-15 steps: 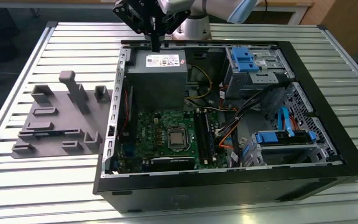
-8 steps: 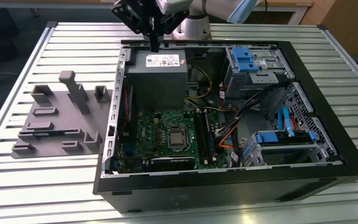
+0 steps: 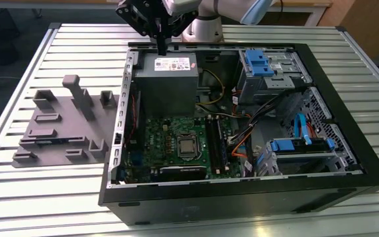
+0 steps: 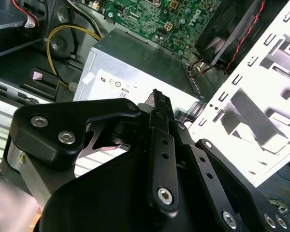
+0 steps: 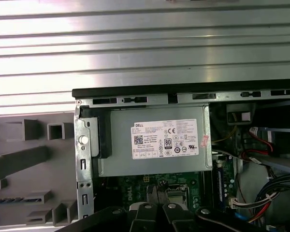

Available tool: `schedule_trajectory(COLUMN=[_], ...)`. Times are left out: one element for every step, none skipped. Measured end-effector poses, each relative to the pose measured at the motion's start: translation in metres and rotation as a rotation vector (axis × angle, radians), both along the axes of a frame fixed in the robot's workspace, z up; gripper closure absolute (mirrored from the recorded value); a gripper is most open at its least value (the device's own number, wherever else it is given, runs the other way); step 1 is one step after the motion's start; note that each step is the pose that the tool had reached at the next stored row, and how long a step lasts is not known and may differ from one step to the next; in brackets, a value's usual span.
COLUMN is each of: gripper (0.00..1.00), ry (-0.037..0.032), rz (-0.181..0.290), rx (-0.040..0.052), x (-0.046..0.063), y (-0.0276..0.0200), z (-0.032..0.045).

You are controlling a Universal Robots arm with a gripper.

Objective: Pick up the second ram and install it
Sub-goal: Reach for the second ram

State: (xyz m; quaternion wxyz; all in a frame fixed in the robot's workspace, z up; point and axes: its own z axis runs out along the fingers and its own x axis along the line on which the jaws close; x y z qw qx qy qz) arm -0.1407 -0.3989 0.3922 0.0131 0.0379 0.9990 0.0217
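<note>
- The claw (image 3: 161, 48) has its fingers together with nothing between them. It hangs just above the power supply (image 3: 166, 81), over the edge nearest the arm's base. The second wrist view shows the shut tips (image 4: 157, 99) (image 5: 158, 187) over that grey box.
- Step in hand, as I judge it: the pickup has not begun. The claw is empty and well apart from the stick it must fetch.
- A white label (image 5: 166, 140) lies flat on top of the power supply. It carries small print and symbols, which I leave unread.
- The green motherboard (image 3: 173, 148) lies just beside the power supply, on the side away from the arm's base. Its long dark memory slots (image 3: 214, 143) are there; whether one is filled I cannot tell.
- The black case (image 3: 242, 200) encloses the power supply and the board.
- What I take to be the second ram (image 5: 14, 198) is a slim bluish strip in a groove of the grey tray (image 3: 57, 155). It lies well apart from the power supply, outside the case wall on the exterior view's left (image 3: 43, 141).
- The tray and the case both rest on the slatted metal worktop (image 3: 45, 202).
</note>
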Motion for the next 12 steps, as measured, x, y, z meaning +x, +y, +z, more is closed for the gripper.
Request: schedule_trajectory(gripper=[0.89,0.89,0.89,0.89,0.89,0.89,0.89,0.89,0.89,0.89,0.89,0.89], ry=[0.0,0.0,0.0,0.0001,0.0,0.0001,0.0,0.0,0.0,0.0,0.0,0.0], rz=[0.0,0.0,0.0,0.0,0.0,0.0,0.0,0.0,0.0,0.0,0.0,0.0], rx=[0.0,0.0,0.0,0.0,0.0,0.0,0.0,0.0,0.0,0.0,0.0,0.0], x=[-0.0005,-0.0013,-0.0021,-0.0025,-0.003,-0.0034,-0.0038,-0.0041,-0.0046,-0.0051,-0.0055,-0.0059], y=[0.0,0.0,0.0,0.0,0.0,0.0,0.0,0.0,0.0,0.0,0.0,0.0], z=[0.0,-0.0001,-0.0001,-0.0002,-0.0002,-0.0002,-0.0003,-0.0003,-0.0004,-0.0004,-0.0004,-0.0005])
